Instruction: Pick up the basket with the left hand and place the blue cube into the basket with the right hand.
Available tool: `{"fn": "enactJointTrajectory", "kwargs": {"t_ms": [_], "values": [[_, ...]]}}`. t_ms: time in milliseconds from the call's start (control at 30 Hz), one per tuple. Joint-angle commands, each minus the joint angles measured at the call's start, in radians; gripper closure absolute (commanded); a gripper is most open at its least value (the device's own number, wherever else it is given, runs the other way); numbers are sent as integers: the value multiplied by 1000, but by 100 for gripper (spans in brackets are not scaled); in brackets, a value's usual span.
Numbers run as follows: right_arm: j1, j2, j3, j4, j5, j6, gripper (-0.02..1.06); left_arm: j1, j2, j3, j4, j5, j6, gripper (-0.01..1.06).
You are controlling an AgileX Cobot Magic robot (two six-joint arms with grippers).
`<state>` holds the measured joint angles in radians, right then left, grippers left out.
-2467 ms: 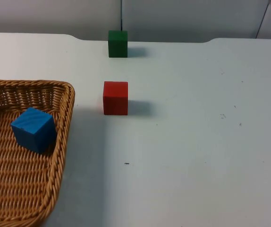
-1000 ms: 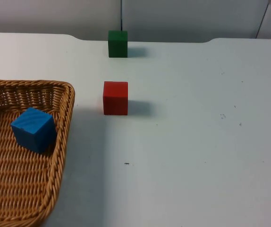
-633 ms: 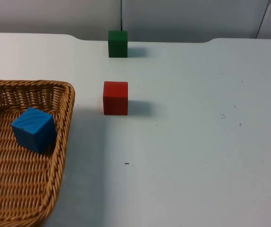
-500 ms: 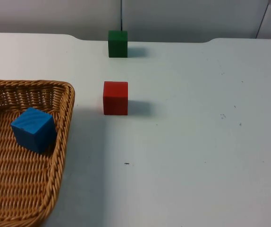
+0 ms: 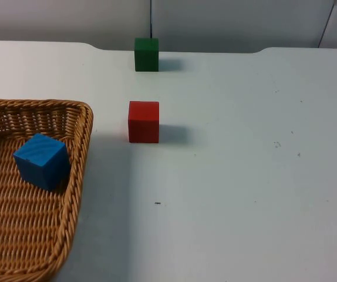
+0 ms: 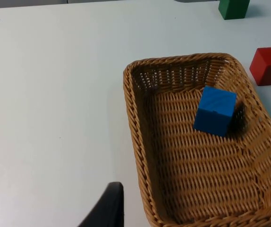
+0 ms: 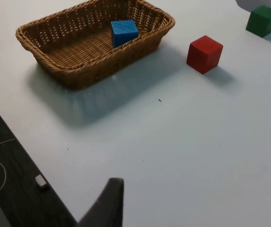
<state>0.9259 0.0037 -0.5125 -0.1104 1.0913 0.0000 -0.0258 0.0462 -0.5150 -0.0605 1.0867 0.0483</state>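
The blue cube already lies inside the basket, at the bench's near left. The left claw hovers just left of the basket's long side, nearer than the right claw; whether either is clenched or released, I cannot tell. The red cube and green cube stand apart, clear of the way.

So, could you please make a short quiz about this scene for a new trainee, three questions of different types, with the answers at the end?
1. True or false: the blue cube lies inside the basket.
2. Multiple choice: which cube stands nearest the grey partition wall? A) the red cube B) the green cube C) the blue cube
3. Fill in: the red cube stands on the white table, ______ the basket.

Key
1. True; it rests on the woven floor near one corner.
2. B
3. Outside; a strip of bare table separates them, as the right wrist view shows.
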Motion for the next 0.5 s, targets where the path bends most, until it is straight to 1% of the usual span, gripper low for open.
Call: {"fn": "enactJointTrajectory", "kwargs": {"t_ms": [0,467], "values": [[2,-4,5,5,-17,7,0,-6,-6,2,-1,-9,-4,0],[2,-4,5,9,-17,16,0,-6,-6,2,-3,-9,-4,0]]}}
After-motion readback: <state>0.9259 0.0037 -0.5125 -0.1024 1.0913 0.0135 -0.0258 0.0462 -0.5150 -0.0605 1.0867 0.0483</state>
